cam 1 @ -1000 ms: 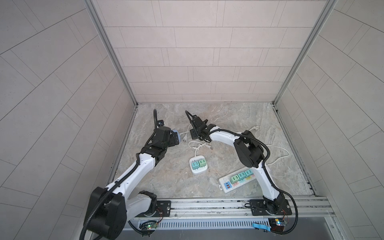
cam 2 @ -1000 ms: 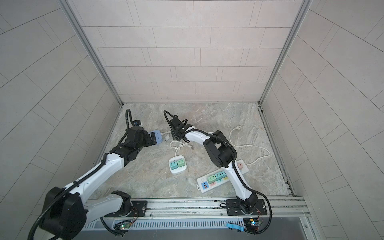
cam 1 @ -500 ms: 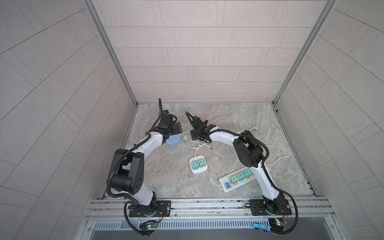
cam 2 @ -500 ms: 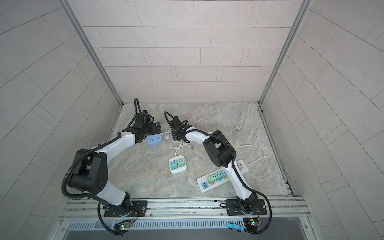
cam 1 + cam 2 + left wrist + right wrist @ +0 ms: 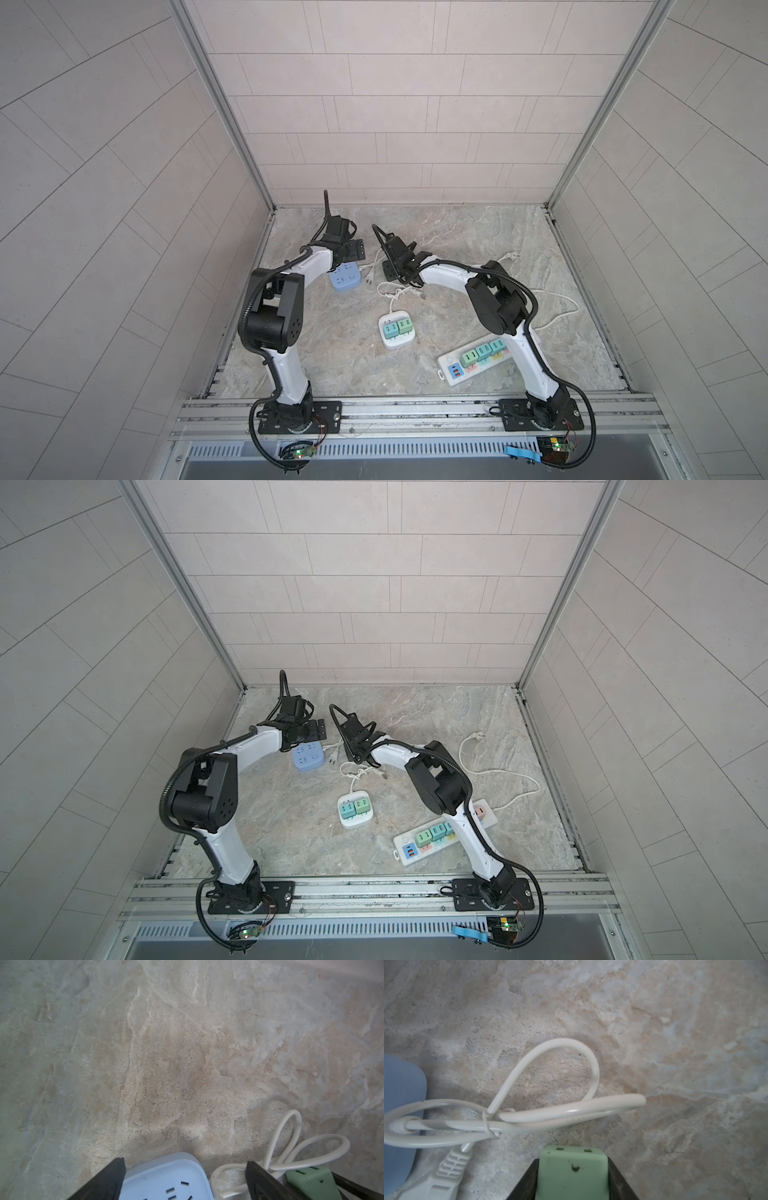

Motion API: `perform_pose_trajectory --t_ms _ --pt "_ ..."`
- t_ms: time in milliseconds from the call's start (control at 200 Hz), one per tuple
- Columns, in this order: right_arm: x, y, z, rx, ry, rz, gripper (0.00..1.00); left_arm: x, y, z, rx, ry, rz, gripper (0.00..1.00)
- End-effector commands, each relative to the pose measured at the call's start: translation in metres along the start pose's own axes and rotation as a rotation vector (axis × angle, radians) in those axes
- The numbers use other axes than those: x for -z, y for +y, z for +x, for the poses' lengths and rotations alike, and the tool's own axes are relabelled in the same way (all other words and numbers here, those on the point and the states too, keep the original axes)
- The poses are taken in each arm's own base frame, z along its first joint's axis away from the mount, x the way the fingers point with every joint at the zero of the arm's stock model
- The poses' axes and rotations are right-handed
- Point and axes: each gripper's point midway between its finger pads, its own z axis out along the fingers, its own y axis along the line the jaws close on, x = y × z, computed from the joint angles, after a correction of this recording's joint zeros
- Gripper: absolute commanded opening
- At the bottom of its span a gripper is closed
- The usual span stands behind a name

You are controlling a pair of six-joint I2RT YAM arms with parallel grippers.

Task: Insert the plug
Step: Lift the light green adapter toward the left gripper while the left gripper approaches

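Right gripper [image 5: 572, 1161] clamped on the green plug [image 5: 572, 1174], low over the stone tabletop [image 5: 675, 1043], near the blue socket block [image 5: 166, 1176]. Looks ready to carry it across. Left gripper [image 5: 185, 1164] spread wide, holding nothing, jaws either side of the block, probably to brace it. Tied white cord [image 5: 550, 1113] lies between plug and block and could snag. Bare stone beyond gives room.

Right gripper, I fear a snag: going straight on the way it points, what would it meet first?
Probably the bundled white cable just ahead of the green plug it holds, though height above the table is unclear.
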Motion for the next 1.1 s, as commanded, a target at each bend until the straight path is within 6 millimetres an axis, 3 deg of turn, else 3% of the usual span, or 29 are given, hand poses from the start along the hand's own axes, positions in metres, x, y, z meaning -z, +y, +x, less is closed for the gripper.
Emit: perform_pose_trajectory --t_ms 0,270,555,741,881,1096 --pt "0.010 -0.005 0.011 -0.003 0.036 0.005 0.42 -0.010 0.000 0.014 -0.016 0.071 0.010 0.97" --pt "0.055 -0.009 -0.008 -0.004 -0.070 -0.023 0.34 -0.018 -0.002 0.036 -0.014 0.134 0.042 0.97" --pt "0.104 -0.013 -0.021 -0.017 -0.217 -0.077 0.30 0.007 -0.019 0.073 0.003 0.148 0.175 0.97" --pt "0.121 0.002 -0.021 0.008 -0.297 -0.168 0.27 0.026 -0.038 0.092 -0.005 0.131 0.282 0.97" --pt "0.138 0.015 -0.021 0.045 -0.377 -0.231 0.24 0.044 -0.048 0.088 -0.025 0.098 0.322 0.97" --pt "0.170 0.035 -0.019 0.142 -0.497 -0.300 0.21 0.088 -0.055 0.065 -0.045 0.016 0.369 0.97"
